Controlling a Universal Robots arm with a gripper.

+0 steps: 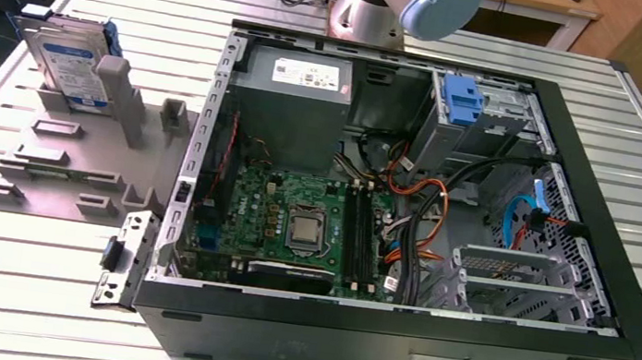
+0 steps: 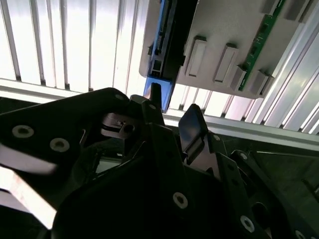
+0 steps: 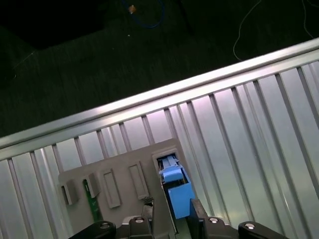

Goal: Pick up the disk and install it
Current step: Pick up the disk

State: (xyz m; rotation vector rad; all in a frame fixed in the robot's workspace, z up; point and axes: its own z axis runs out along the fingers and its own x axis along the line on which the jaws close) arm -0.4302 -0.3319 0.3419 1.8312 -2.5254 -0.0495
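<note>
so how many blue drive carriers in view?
2: one on the disk in the grey holder, exterior view's left; one empty carrier in the case. Others may be hidden.

pc case (image 1: 632,323): open, middle of slatted table (image 1: 9,288), exterior view
psu (image 1: 294,102): inside, 11 o'clock corner
motherboard (image 1: 262,205): 7 o'clock inside
grey rack (image 1: 61,174): 9 o'clock, just beside case
blue latch (image 1: 462,101): 1 o'clock bay

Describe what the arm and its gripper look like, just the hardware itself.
The arm is a smooth silver-grey tube with a rounded light-blue cap on its joint, seen in the exterior view. The gripper in the second wrist view is matte black, built of flat linked plates joined by round silver screws, ending in two narrow black fingers.
</note>
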